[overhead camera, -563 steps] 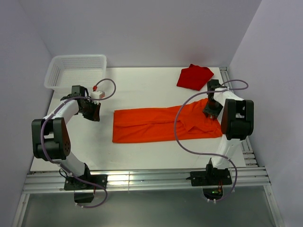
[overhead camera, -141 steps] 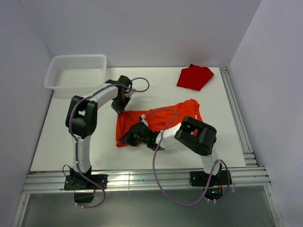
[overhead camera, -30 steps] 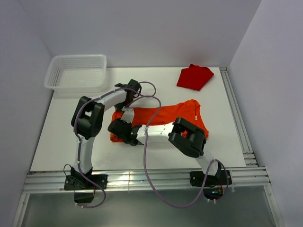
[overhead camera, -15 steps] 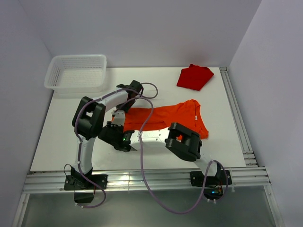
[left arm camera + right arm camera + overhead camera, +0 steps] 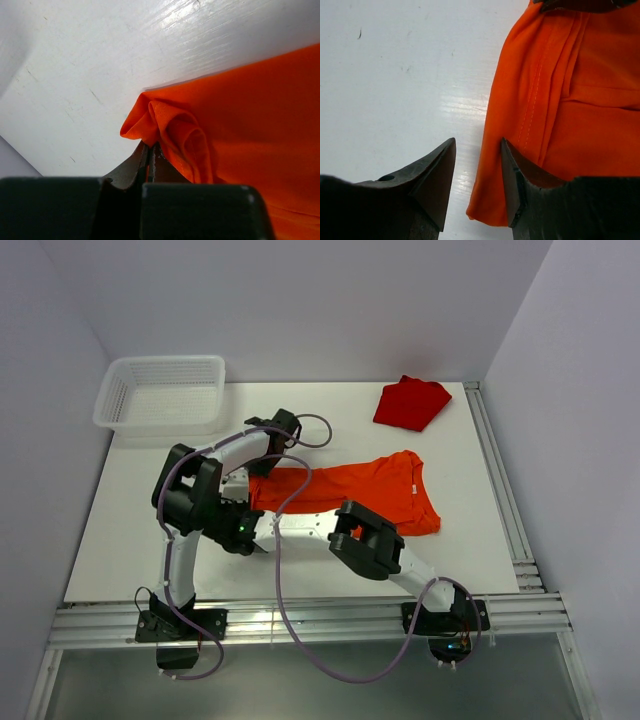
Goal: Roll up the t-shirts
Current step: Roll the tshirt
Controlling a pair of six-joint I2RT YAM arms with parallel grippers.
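The orange t-shirt lies spread across the middle of the table, its neck end to the right. My left gripper is shut on a bunched fold at the shirt's far-left corner. My right gripper stands open at the shirt's near-left edge. In the right wrist view the stitched hem hangs into the gap of that gripper and lies against the right finger. The darker red t-shirt lies crumpled at the back right, away from both arms.
A white mesh basket stands at the back left corner. The right arm reaches low across the table's front, its purple cable looping beside it. A metal rail runs along the right edge.
My right gripper has slid left to the shirt's near-left edge, its jaws still part open. The shirt's left end is now bunched at the far corner. The left gripper has kept its hold.
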